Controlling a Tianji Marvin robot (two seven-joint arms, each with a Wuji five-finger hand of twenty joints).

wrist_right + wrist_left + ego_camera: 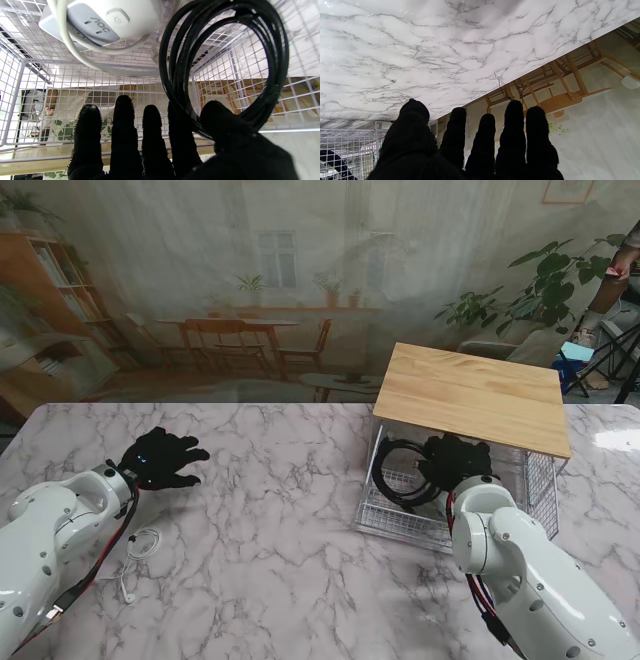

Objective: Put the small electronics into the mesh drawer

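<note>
The white mesh drawer stands pulled out under a wooden top on the right of the table. My right hand is inside the drawer, part open at a coiled black cable. In the right wrist view the black cable is by the thumb and forefinger of the right hand, over a white charger with its white cord lying on the mesh floor. My left hand hovers open over the left of the table, fingers spread. A white earphone cable lies on the marble nearer to me than that hand.
The marble table runs between the two arms. The left wrist view shows the left hand with straight fingers, the table's far edge, and a corner of the mesh drawer. A person sits at the far right.
</note>
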